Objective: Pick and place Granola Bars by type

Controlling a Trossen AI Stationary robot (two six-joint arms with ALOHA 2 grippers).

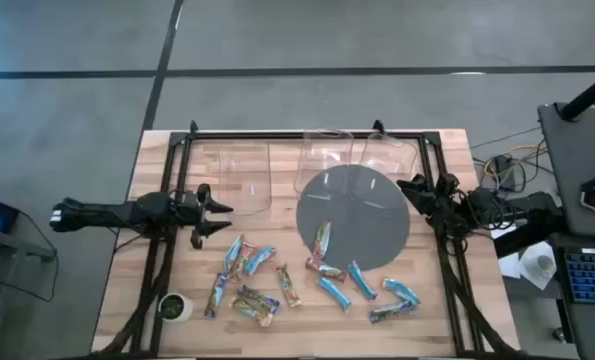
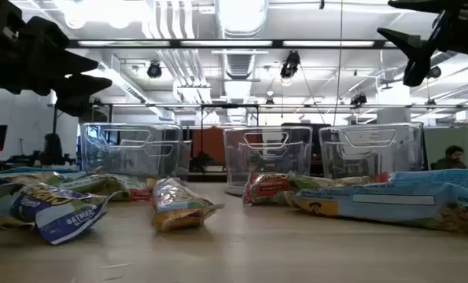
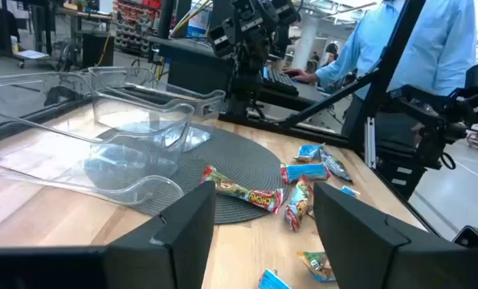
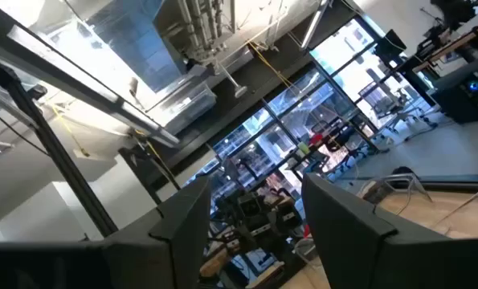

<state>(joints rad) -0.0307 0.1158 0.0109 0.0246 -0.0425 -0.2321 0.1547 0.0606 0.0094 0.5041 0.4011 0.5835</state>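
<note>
High view shows the Granola Bars (image 1: 307, 280) scattered loose over the near half of the bench (image 1: 447, 200), some on the bare wood and a few on the edge of the round grey mat (image 1: 352, 215), while the three clear bins (image 1: 322, 155) stand empty along the far side. Left gripper (image 1: 220, 212) hangs near the left edge, right gripper (image 1: 409, 188) near the right edge beside the mat — both have the fingers apart and hold nothing. I judge each bar to be light, with a thin crinkly wrapper that is slippery and dents easily, so the best hold is across the narrow middle of the bar, not on the flat sealed ends. Low view shows what the top view cannot: the wrappers are puffy and stand up from the wood. Left wrist view adds a person in a blue shirt (image 3: 415, 40) behind the bench, while the right wrist view looks up to the ceiling and windows, with a corner of the bench.
</note>
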